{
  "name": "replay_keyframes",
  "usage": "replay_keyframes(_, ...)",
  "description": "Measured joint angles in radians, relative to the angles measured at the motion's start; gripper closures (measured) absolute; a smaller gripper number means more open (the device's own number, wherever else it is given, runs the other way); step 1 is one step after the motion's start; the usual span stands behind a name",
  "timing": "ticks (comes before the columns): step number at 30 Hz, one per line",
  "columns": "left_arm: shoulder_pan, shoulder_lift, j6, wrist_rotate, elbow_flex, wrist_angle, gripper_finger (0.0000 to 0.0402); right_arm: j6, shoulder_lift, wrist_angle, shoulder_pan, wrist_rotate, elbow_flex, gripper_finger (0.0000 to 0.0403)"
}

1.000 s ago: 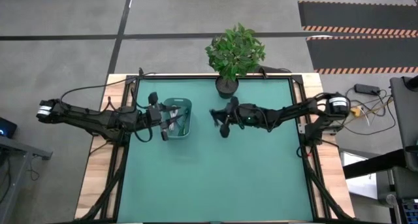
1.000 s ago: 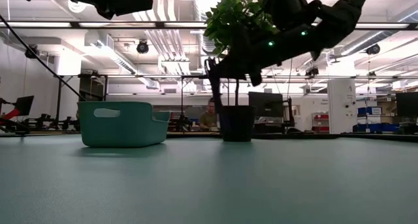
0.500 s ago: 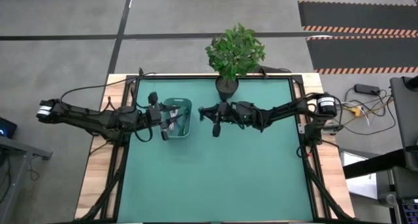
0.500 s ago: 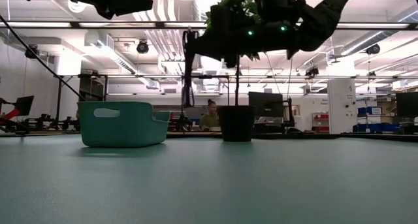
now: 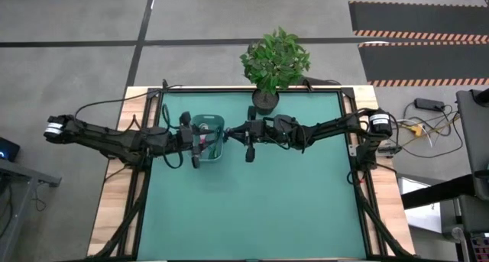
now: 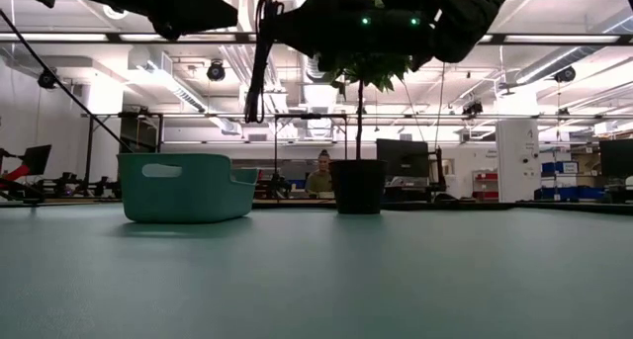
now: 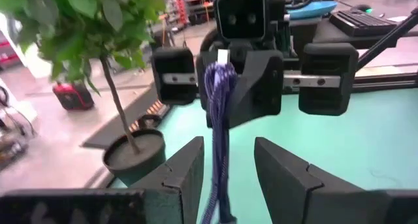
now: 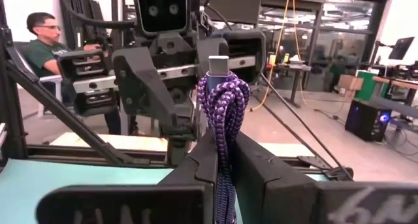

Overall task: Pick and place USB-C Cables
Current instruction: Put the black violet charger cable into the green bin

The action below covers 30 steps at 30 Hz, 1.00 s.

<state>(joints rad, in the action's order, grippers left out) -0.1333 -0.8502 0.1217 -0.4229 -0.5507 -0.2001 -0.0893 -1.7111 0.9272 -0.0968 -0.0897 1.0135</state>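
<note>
Right wrist view: right gripper (image 8: 222, 160) jaws pinching purple cable (image 8: 223, 106), lower end cut off; left gripper (image 7: 227, 168) jaws spread.

Two dark arms reach over one green table (image 5: 252, 208), each ending in one gripper: the left gripper (image 5: 196, 140) and the right gripper (image 5: 248, 142). One purple cable (image 8: 224, 113) shows. One teal bin (image 6: 183, 187), one potted plant (image 5: 273, 63) and two people (image 8: 46, 51) are in view.
</note>
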Motion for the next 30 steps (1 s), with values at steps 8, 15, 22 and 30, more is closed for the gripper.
replay_keyframes(8,0.0,-0.041,-0.039,0.011,0.0,0.0,0.0281,-0.003,0.001,-0.001,0.003,-0.06,0.016,0.0383)
replay_keyframes(15,0.002,-0.072,-0.066,0.013,-0.005,-0.005,0.0281,-0.047,0.002,-0.001,0.012,-0.076,0.051,0.0383)
replay_keyframes(22,0.003,-0.1,-0.064,-0.006,-0.006,-0.06,0.0281,-0.052,0.002,-0.002,0.018,-0.091,0.089,0.0383)
replay_keyframes(30,0.005,-0.119,-0.022,-0.007,-0.006,-0.08,0.0286,-0.053,0.001,-0.006,0.021,-0.094,0.109,0.0383)
